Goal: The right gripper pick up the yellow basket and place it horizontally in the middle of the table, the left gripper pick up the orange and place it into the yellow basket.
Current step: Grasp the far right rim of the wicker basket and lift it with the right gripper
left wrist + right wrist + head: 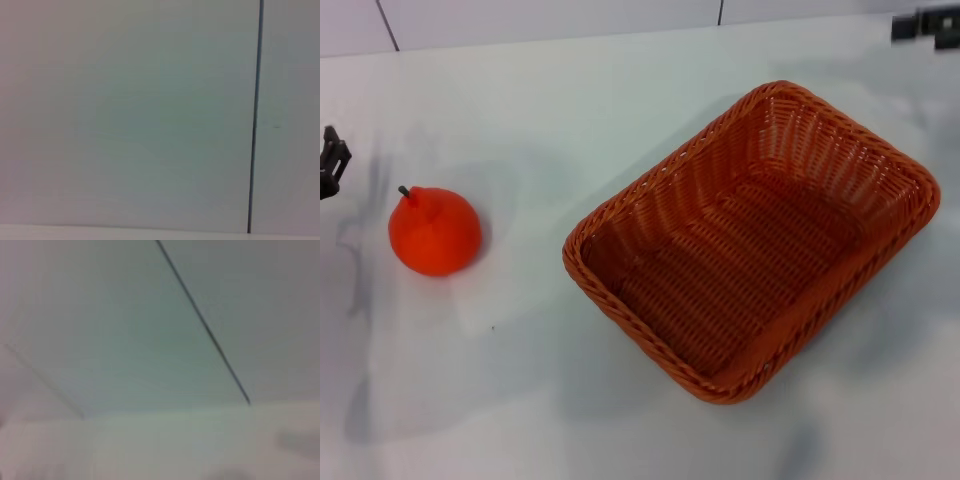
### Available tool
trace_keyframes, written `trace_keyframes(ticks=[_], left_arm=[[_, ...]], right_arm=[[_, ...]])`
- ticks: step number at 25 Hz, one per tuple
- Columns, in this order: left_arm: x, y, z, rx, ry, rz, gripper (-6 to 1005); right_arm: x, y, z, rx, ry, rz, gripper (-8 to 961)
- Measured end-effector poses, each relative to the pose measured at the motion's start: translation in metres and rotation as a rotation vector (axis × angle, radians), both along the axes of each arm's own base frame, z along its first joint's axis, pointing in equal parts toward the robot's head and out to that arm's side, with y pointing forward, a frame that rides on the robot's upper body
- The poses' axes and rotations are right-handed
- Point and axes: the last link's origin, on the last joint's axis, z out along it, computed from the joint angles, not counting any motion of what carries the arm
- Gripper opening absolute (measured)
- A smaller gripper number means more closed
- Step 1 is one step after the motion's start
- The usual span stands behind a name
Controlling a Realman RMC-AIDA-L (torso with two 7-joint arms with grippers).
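1. The yellow basket (pixel 752 243) sits on the table (pixel 540 110), right of centre in the head view. It lies at a slant, one corner toward 1 o'clock and the opposite corner toward 7 o'clock. Its inside holds nothing.
2. The orange (pixel 434 231) rests on the table at about 9 o'clock from the basket, well apart from it, its short dark stem tipped toward 11 o'clock.
3. The left gripper (pixel 332 163) shows only as a dark piece at the left edge, at 10 o'clock from the orange and not touching it. I cannot tell how its jaws stand.
4. The right gripper (pixel 926 25) shows as a dark shape in the upper right corner, at 1 o'clock from the basket and clear of its rim. Its jaws cannot be made out either.
5. Both wrist views show only pale panels crossed by a thin dark seam (pixel 255 120).
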Motion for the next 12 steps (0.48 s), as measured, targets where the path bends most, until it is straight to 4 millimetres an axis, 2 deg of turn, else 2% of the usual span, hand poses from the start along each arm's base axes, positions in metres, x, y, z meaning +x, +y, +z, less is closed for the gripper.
trace_keyframes(ticks=[6,12], left_arm=[[0.0,0.001,0.0,-0.001,0.003,0.0,905],[0.0,0.002,0.002,-0.012,0.027,-0.01,905]], right_arm=[[-0.015,-0.002,-0.01,-0.242,-0.162,-0.087,944],[-0.02,-0.003,-0.014,-0.331,-0.248,-0.126,944]])
